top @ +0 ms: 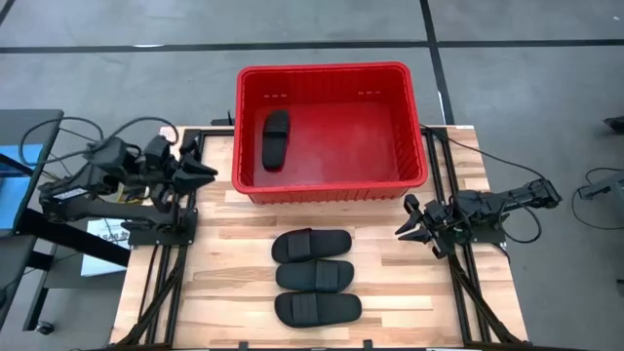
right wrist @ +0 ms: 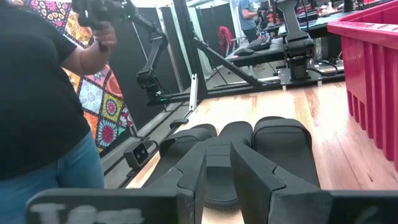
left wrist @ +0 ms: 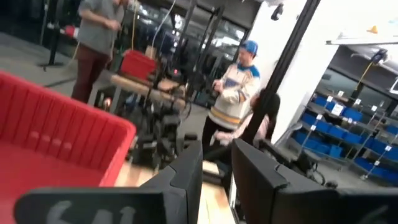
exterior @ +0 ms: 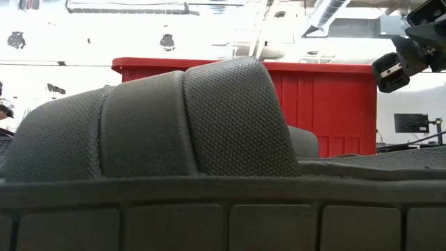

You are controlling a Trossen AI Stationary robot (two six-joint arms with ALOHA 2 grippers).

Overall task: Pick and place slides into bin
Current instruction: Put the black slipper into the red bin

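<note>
Three slides (top: pixel 313 276) lie side by side on the table (top: pixel 224 283) in the high view, just in front of the bin (top: pixel 331 185), and a fourth slide (top: pixel 275 137) sits inside the bin at its left. Left gripper (top: pixel 209 172) hovers by the bin's left wall, fingers nearly closed, empty. Right gripper (top: pixel 410 223) sits near the bin's right front corner, also nearly closed and empty.

Low view: one slide's ribbed strap (exterior: pixel 160 125) fills the shot, bin behind.

Right wrist view: the three slides (right wrist: pixel 249 149) ahead, a person (right wrist: pixel 37 93) beyond the table.
</note>
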